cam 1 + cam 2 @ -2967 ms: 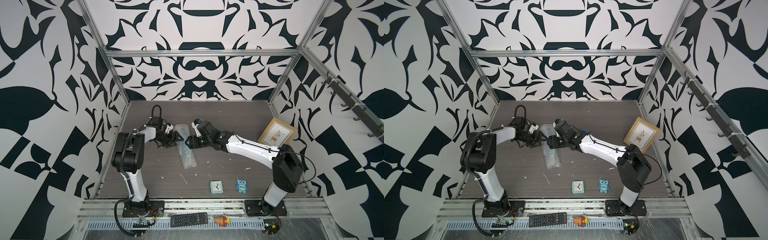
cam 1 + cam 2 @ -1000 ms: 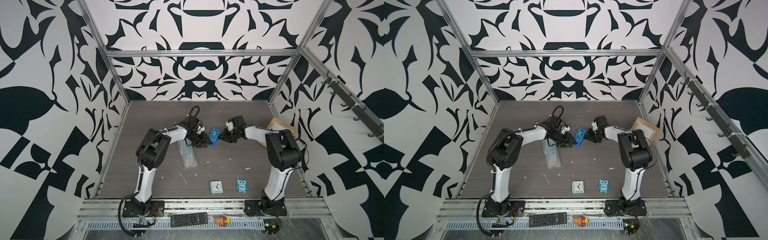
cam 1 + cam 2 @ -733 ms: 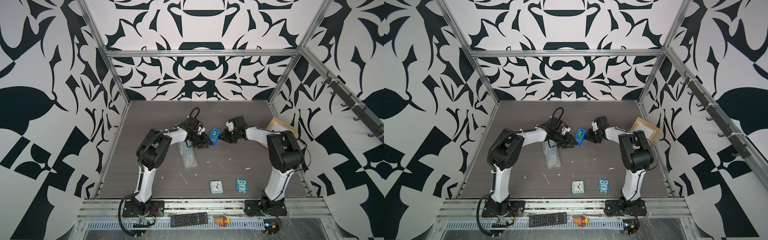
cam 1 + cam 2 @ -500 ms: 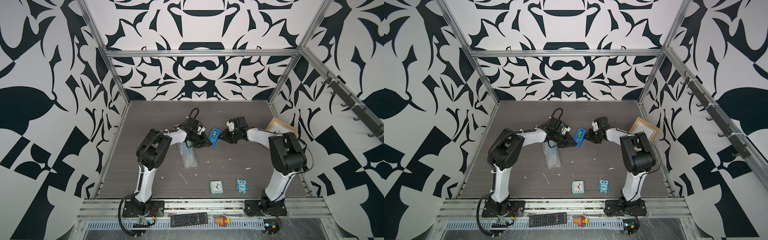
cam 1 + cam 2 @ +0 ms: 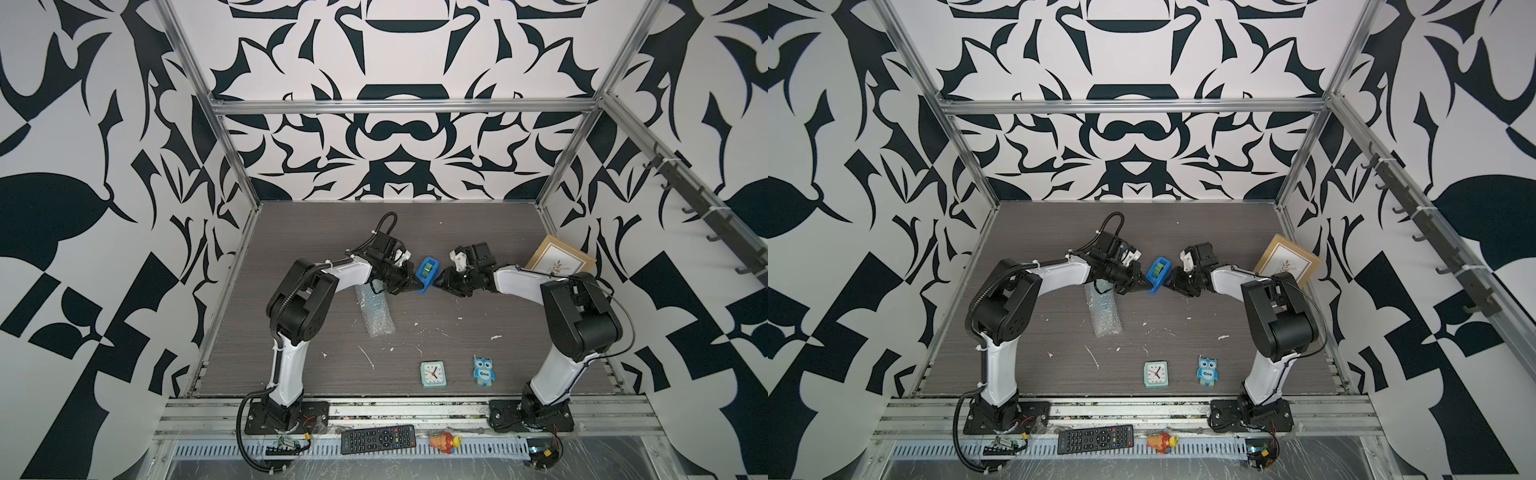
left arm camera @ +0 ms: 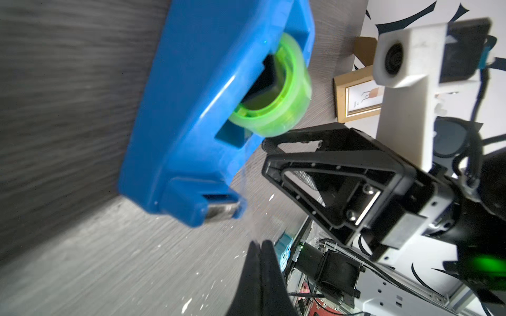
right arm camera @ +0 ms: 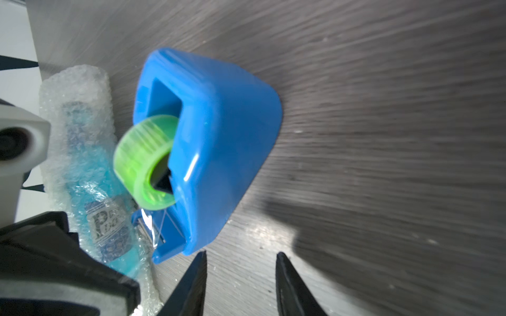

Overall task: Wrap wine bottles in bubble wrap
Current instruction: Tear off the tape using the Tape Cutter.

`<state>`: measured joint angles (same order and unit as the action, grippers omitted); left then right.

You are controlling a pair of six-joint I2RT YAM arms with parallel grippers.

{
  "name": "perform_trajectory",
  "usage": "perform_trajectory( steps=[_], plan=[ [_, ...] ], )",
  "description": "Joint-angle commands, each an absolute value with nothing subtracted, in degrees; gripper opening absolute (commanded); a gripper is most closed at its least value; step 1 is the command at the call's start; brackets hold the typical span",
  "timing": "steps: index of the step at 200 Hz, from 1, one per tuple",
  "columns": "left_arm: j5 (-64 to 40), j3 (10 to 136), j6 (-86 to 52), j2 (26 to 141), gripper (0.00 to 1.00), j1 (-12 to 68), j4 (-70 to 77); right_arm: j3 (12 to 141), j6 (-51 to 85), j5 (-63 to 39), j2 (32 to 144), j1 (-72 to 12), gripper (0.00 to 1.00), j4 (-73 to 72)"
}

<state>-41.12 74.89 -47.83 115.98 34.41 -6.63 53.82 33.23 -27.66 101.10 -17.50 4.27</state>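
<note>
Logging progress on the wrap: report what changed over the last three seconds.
Both arms left the bubble wrap bundle holding the bottle and moved to flank the blue tape dispenser. In the last second the left gripper closed near its cutter end; the right gripper opened wider, holding nothing. The bundle, clock and owl stayed put.

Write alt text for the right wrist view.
A blue tape dispenser with a green tape roll sits on the grey table, just ahead of the right gripper, whose two black fingers stand apart and empty. Beside the dispenser lies the bottle of blue liquid, rolled up in bubble wrap.
</note>
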Motion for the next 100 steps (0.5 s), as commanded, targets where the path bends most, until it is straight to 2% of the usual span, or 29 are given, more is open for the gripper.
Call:
perform_trajectory(
  steps=[1,100],
  plan=[
    [-41.4,76.9,-46.3,112.8,0.0,34.5,-11.2,54.8,34.4,-28.3,100.6,-18.3,0.43,2.0],
    [-41.7,79.2,-43.7,112.0,0.0,34.5,-17.9,55.8,38.2,-28.0,104.4,-20.8,0.45,-2.4]
  ],
)
